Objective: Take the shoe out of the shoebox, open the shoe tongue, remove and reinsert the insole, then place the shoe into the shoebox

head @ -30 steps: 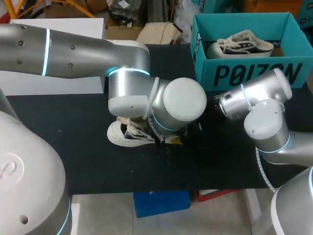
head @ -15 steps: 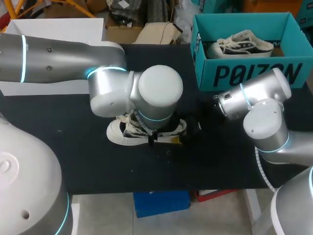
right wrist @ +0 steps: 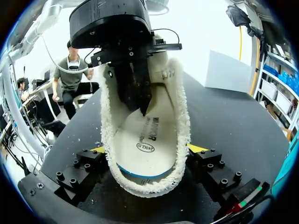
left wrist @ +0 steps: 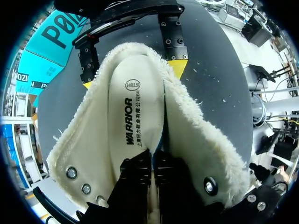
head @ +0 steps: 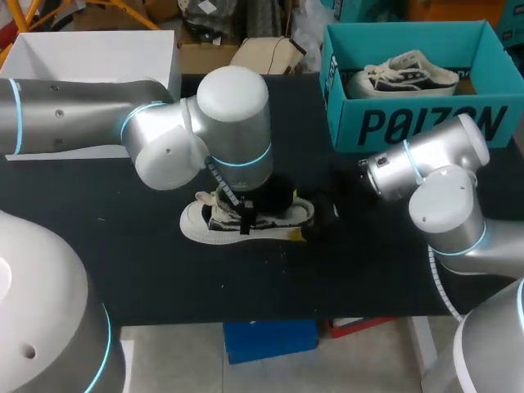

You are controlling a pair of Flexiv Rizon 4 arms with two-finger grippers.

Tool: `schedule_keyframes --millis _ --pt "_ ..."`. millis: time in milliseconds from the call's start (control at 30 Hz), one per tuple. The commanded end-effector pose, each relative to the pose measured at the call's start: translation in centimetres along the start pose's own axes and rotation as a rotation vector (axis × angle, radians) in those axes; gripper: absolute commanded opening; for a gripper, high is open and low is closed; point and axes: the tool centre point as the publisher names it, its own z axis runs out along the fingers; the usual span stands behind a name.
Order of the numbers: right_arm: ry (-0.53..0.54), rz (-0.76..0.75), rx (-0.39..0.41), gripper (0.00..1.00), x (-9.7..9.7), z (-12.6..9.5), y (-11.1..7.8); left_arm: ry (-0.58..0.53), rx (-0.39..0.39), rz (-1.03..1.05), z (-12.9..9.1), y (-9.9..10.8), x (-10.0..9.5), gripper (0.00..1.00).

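A white shoe point(head: 209, 225) with a fleece lining point(left wrist: 88, 154) lies on its sole in the middle of the black table, toe to the left. My left gripper point(head: 246, 216) reaches down into its opening. In the left wrist view this left gripper point(left wrist: 152, 168) is shut, pinching the side edge of the printed insole point(left wrist: 135, 107). My right gripper point(right wrist: 148, 149) straddles the heel, one yellow fingertip point(right wrist: 198, 148) against each side of the fleece collar point(right wrist: 182, 116). Seen from the right wrist, the left gripper point(right wrist: 142, 107) touches the insole point(right wrist: 145, 154).
A teal shoebox point(head: 409, 123) stands at the back right with a second shoe point(head: 401, 74) inside. A white box point(head: 90, 49) sits at the back left. My right arm's elbow point(head: 442, 205) stands in front of the shoebox.
My left arm has swung to the left and back, uncovering more of the shoe. Its fingers have closed together inside the shoe. The right arm and the shoe have kept still.
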Motion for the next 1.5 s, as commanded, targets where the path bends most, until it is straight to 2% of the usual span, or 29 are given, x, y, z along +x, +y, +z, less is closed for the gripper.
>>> schedule_keyframes --millis 33,167,467,1133,1300,1500 --pt "0.002 0.001 0.001 0.0 0.1 0.2 -0.4 0.022 0.115 0.009 1.9 0.1 0.5 0.0" --pt "0.002 0.001 0.001 0.0 0.1 0.2 -0.4 0.036 0.162 0.012 0.9 0.2 0.9 0.0" --pt "0.002 0.001 0.001 0.0 0.1 0.2 -0.4 0.046 0.206 0.026 -0.9 0.5 0.8 0.0" --pt "0.002 0.001 0.001 0.0 0.1 0.2 -0.4 -0.008 0.202 0.043 -3.9 0.5 0.3 0.0" --pt "0.002 0.001 0.001 0.0 0.1 0.2 -0.4 -0.025 0.217 0.072 -4.1 -0.4 0.0 0.0" --pt "0.002 0.001 0.001 0.0 0.1 0.2 -0.4 -0.051 0.225 0.083 -3.2 -1.9 -1.2 0.0"
